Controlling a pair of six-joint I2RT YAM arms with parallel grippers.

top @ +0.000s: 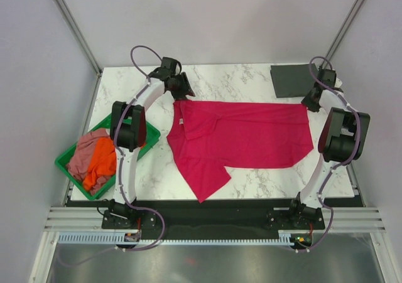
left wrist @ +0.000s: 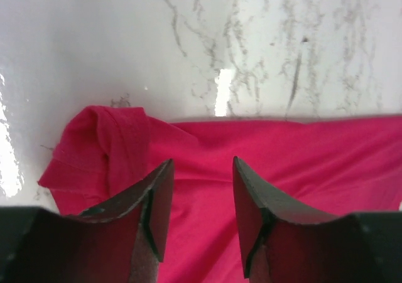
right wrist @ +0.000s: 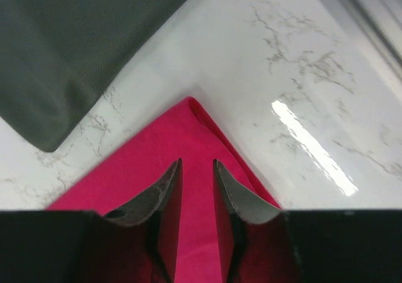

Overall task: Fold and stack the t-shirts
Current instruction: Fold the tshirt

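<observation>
The crimson-red t-shirt [top: 251, 135] lies spread across the marble table, one sleeve pointing toward the near edge. My left gripper [top: 183, 93] hovers over its far left corner. In the left wrist view that gripper [left wrist: 202, 164] is open, and red cloth [left wrist: 301, 151] with a bunched sleeve lies below the jaws. My right gripper [top: 310, 104] is at the far right corner. In the right wrist view it [right wrist: 196, 164] is open by a narrow gap over the shirt's pointed corner [right wrist: 157, 164]. The dark grey t-shirt [top: 294, 81] [right wrist: 75, 44] lies folded flat at the back right.
A green tray [top: 63, 164] hangs off the table's left edge, holding the dusty pink t-shirt [top: 88, 148] and the orange t-shirt [top: 100, 164]. Both arms reach to the back of the table. Bare marble [top: 264, 179] shows in front of the red shirt.
</observation>
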